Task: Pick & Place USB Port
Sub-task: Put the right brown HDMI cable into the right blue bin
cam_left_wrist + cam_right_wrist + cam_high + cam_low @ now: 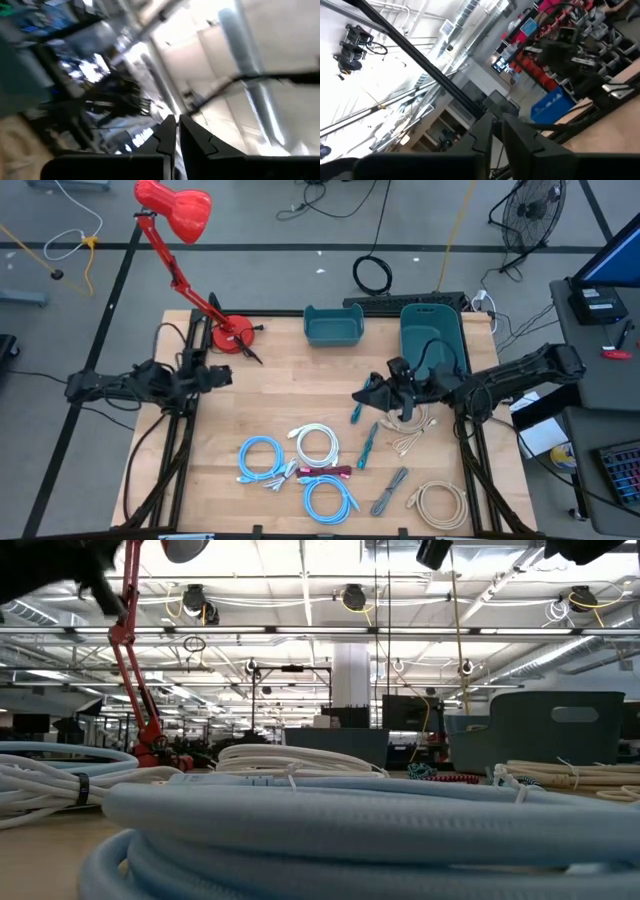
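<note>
With nothing picked yet, the right gripper (362, 394) hovers nearly clenched and empty above the cables (300, 463), while the left gripper (222, 377) moves clenched at the left edge.

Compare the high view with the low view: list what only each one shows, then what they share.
Only the high view: both arms whole, the left claw and right claw, the grey cable, the floor fan.
Only the low view: the ceiling lights and room behind.
Both: red lamp, blue cable coils, white coil, teal bins.
</note>
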